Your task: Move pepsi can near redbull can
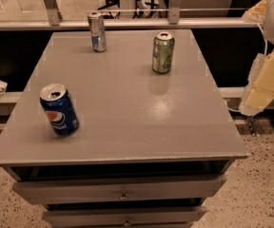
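Pepsi can (59, 109) upright, near left on table (141, 122); redbull can (97, 31) far left, well apart. Arm (266, 77) hangs right, probably unstarted. Gripper out of view, state unknowable.

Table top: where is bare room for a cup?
The middle and right front, between pepsi can and green can, are bare. Fuller along the back by the redbull can. The tool is out of view; its arm shows at right.

One pepsi can (59, 110), one redbull can (97, 32), one green can (163, 52) — one gripper (255, 99), far right
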